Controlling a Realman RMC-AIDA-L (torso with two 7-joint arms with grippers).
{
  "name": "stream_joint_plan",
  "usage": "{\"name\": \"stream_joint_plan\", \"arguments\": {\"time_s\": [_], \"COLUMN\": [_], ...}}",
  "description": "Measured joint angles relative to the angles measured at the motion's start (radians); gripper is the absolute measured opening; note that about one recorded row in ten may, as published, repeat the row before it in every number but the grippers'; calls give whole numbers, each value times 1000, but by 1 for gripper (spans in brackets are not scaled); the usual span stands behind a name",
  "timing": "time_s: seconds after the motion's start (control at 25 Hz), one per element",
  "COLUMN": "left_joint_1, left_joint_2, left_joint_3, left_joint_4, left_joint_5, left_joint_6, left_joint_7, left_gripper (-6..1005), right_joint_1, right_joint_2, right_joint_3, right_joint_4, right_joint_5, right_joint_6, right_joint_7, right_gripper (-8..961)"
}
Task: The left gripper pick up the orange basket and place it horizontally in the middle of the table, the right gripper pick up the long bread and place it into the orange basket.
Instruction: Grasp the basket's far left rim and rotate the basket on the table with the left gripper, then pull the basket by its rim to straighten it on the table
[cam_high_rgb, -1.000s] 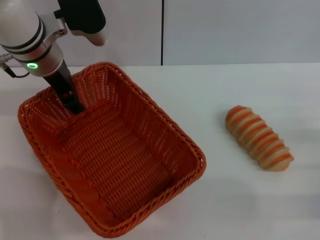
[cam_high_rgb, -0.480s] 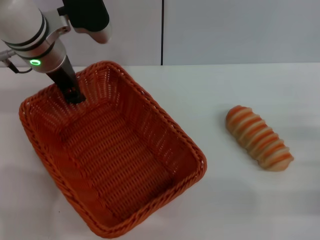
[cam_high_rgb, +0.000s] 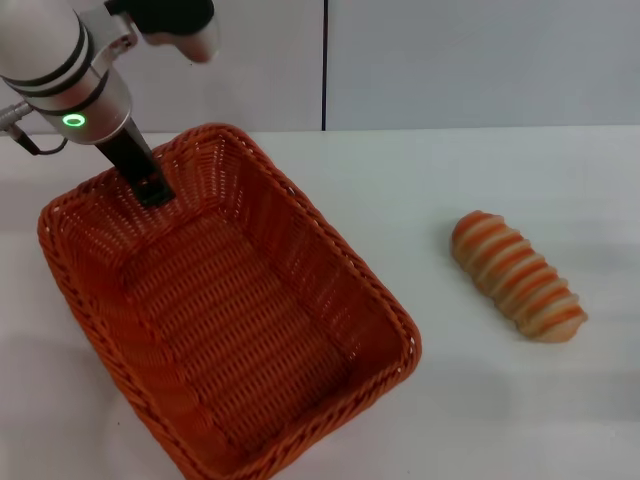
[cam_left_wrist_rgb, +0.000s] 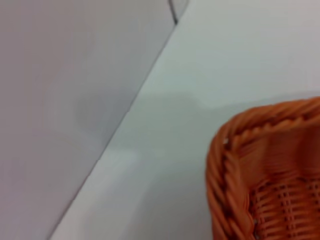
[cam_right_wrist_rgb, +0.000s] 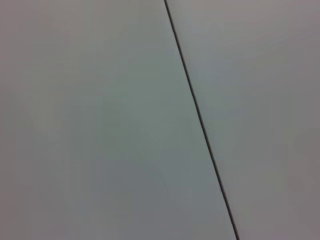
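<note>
The orange basket lies slantwise on the left of the white table, with one corner near the front edge. My left gripper is at the basket's far rim, its black fingers closing on the woven edge. One braided corner of the orange basket shows in the left wrist view. The long bread lies on the table to the right, well apart from the basket. My right gripper is out of view; its wrist view shows only a plain surface with a dark seam.
A pale wall with a vertical dark seam runs behind the table's far edge. Bare tabletop lies between the basket and the bread.
The left gripper rose to the basket's far rim. The basket has shifted, its near corner now closer to the front edge. The bread has not moved.
</note>
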Motion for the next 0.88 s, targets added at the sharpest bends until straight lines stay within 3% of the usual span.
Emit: {"name": "stream_joint_plan", "arguments": {"time_s": [0.28, 0.44, 0.72, 0.88], "left_joint_1": [-11, -17, 38, 96], "left_joint_2": [1, 16, 39, 28], "left_joint_3": [-97, -227, -219, -208], "left_joint_4": [18, 37, 102, 174], "left_joint_5": [-3, 7, 9, 10], "left_joint_6": [26, 31, 47, 91], "left_joint_7": [-186, -326, -464, -511], "left_gripper": [199, 172, 153, 148], "right_joint_1": [11, 25, 61, 85], "right_joint_2": [-2, -4, -10, -45], "right_joint_3": [-3, -4, -22, -51], "right_joint_4": [-106, -167, -248, -244], "right_joint_5": [0, 0, -15, -55], "right_joint_6": [43, 83, 145, 161], "right_joint_7": [87, 121, 132, 168], "right_gripper": [509, 512, 517, 520]}}
